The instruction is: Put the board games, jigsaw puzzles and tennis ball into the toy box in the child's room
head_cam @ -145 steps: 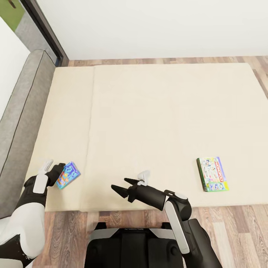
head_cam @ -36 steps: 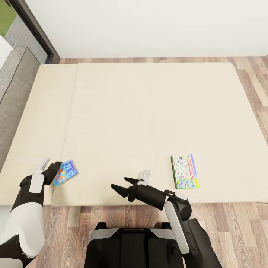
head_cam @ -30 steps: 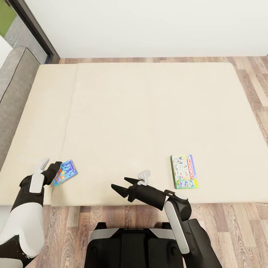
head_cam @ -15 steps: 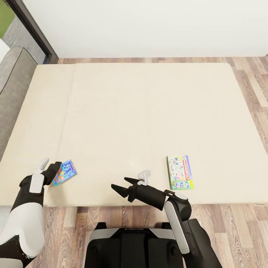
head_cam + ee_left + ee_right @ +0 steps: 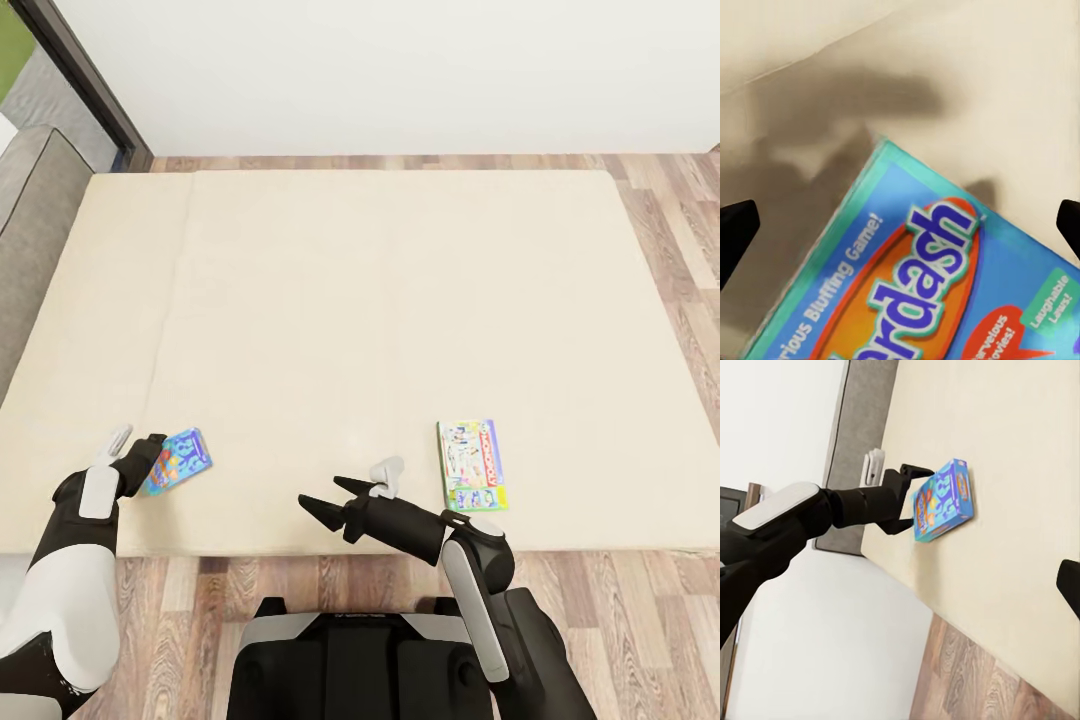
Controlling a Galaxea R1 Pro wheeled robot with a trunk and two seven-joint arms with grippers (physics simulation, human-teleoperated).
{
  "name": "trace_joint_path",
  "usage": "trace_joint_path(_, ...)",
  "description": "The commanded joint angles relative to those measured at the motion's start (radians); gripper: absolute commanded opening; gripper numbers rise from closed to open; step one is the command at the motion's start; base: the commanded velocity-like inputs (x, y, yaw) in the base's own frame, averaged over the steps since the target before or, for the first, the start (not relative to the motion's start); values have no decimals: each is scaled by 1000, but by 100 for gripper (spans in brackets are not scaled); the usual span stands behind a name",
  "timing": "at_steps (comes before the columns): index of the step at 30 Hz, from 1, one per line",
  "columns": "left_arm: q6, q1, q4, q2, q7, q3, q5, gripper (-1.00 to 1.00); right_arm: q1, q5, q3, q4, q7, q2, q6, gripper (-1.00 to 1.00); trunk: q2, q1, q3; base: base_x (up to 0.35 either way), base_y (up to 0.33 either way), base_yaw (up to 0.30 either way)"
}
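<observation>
right gripper (image 5: 328, 498) hangs open and empty at the near bed (image 5: 380, 300) edge. left gripper (image 5: 148, 462) grips the blue board game (image 5: 178, 462) between its fingers. the monopoly box (image 5: 471, 466) lies flat beyond, right of the right gripper.

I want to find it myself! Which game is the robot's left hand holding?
Look at the big beige bed, then its near edge beside the grey headboard. The left gripper holds a small blue board game with cartoon art, unlike the paler Monopoly box farther along.
</observation>
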Motion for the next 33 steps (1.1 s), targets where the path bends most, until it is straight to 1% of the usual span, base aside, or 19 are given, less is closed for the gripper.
trace_joint_path(1, 7, 0, 51, -1, 9, 0, 25, 100, -1, -5, 0, 0, 0, 0, 7, 100, -1, 0, -1, 0, -33, 0)
trace_joint_path(13, 7, 0, 50, -1, 9, 2, 25, 100, -1, -5, 0, 0, 0, 0, 7, 100, -1, 0, -1, 0, -66, 0)
trace_joint_path(18, 7, 0, 51, -1, 10, 2, 25, 100, 0, -5, 0, 0, 0, 0, 7, 100, -1, 0, -1, 0, -140, 0)
trace_joint_path(24, 7, 0, 51, -1, 10, 2, 25, 100, 0, -5, 0, 0, 0, 0, 7, 100, -1, 0, -1, 0, -35, 0)
trace_joint_path(29, 7, 0, 51, -1, 9, 2, 25, 100, 0, -5, 0, 0, 0, 0, 7, 100, -1, 0, -1, 0, -157, 0)
trace_joint_path(33, 7, 0, 50, -1, 9, 2, 25, 100, -1, -5, 0, 0, 0, 0, 7, 100, -1, 0, -1, 0, -48, 0)
